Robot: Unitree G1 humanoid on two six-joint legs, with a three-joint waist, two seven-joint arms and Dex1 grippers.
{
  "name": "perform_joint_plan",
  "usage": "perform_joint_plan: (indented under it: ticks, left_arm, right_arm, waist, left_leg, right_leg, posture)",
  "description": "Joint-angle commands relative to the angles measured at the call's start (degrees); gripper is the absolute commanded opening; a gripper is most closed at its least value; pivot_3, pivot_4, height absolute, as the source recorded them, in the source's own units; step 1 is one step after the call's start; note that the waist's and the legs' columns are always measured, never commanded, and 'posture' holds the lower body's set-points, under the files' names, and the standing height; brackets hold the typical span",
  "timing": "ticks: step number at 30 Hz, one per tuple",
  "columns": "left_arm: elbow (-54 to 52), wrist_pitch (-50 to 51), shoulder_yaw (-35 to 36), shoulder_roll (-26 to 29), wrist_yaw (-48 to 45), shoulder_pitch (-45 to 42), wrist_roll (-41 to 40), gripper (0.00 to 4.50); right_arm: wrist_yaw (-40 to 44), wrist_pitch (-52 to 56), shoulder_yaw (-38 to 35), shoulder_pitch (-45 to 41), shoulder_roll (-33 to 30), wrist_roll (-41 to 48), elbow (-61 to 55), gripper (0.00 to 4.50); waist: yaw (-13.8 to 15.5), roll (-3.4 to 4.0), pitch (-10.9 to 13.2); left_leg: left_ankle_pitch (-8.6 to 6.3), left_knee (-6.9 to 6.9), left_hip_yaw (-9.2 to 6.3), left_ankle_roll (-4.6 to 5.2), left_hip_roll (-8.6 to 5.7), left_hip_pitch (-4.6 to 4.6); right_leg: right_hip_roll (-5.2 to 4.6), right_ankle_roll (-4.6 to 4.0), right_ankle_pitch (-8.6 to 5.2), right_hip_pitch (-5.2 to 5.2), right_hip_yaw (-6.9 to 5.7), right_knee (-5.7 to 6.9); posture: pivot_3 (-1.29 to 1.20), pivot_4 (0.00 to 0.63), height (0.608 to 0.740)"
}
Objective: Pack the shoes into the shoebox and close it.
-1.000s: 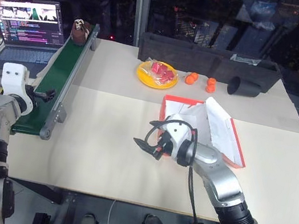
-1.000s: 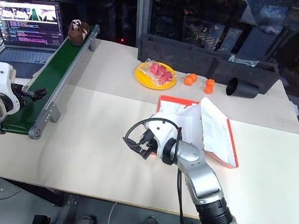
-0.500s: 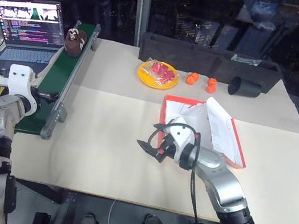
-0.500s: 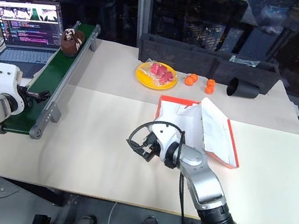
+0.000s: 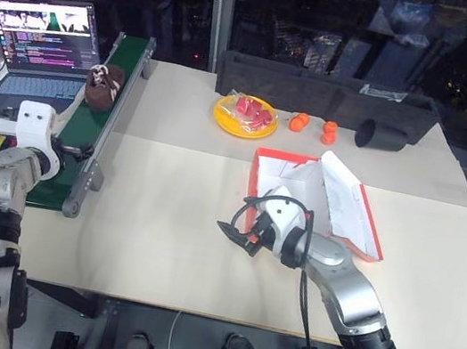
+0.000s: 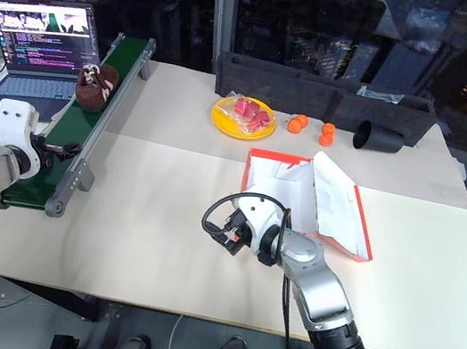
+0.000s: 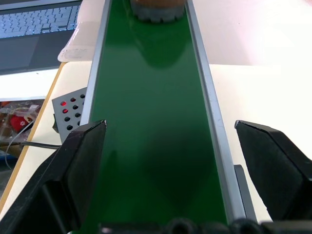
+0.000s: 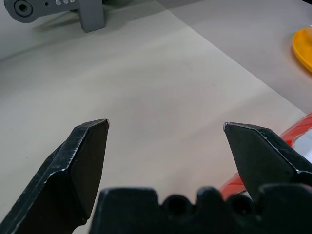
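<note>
Shoebox lies open on beige table, seemingly windowside.

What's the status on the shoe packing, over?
Both end effectors open, empty: left over the green conveyor, right beside the shoebox. One shoe on the belt. Shoebox open. Nothing blocking.
</note>
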Motion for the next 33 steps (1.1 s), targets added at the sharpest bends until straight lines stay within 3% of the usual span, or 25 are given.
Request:
perform_joint_plan:
  ticks: [1,24,30,33]
  left_arm:
    - [-0.4,-1.9,0.0,1.5,-0.3,-1.8,0.8,4.50]
    - [5.5,-1.7,-2.2,1.1,-0.2,-4.6,3.7,4.50]
    - [4.5,0.0,-1.6,-0.3,0.5,-5.1,2.6,2.88]
    - [3.8,-0.6,-0.1,-1.3,1.3,-6.2,1.4,2.82]
  right_arm:
    - [-0.5,-0.6,-1.7,-0.1,0.3,0.1,-2.6,4.46]
    - [-2.1,-1.1,-3.1,-1.0,2.5,0.5,-2.5,4.46]
    - [-2.3,-0.5,-5.1,-2.1,3.3,1.2,-2.6,4.50]
    - [-2.3,-0.5,-5.7,-2.5,3.3,1.0,-2.4,4.50]
  waist:
    - [0.0,0.00,0.0]
    - [0.0,0.00,0.0]
    - [0.4,0.00,0.0]
    - [1.0,0.00,0.0]
  left_leg:
    - [0.00,0.00,0.00,0.00,0.00,0.00]
    - [0.00,0.00,0.00,0.00,0.00,0.00]
    - [0.01,0.01,0.00,0.00,0.00,0.03]
    - [0.02,0.02,0.00,-0.01,0.00,0.03]
  right_leg:
    - [0.00,0.00,0.00,0.00,0.00,0.00]
    - [0.00,0.00,0.00,0.00,0.00,0.01]
    - [0.00,0.00,0.00,0.02,-0.02,0.08]
    - [-0.01,0.00,0.00,0.03,-0.04,0.07]
  posture:
    - [0.00,0.150,0.740]
    - [0.00,0.150,0.740]
    - [0.00,0.150,0.740]
    - [0.00,0.150,0.740]
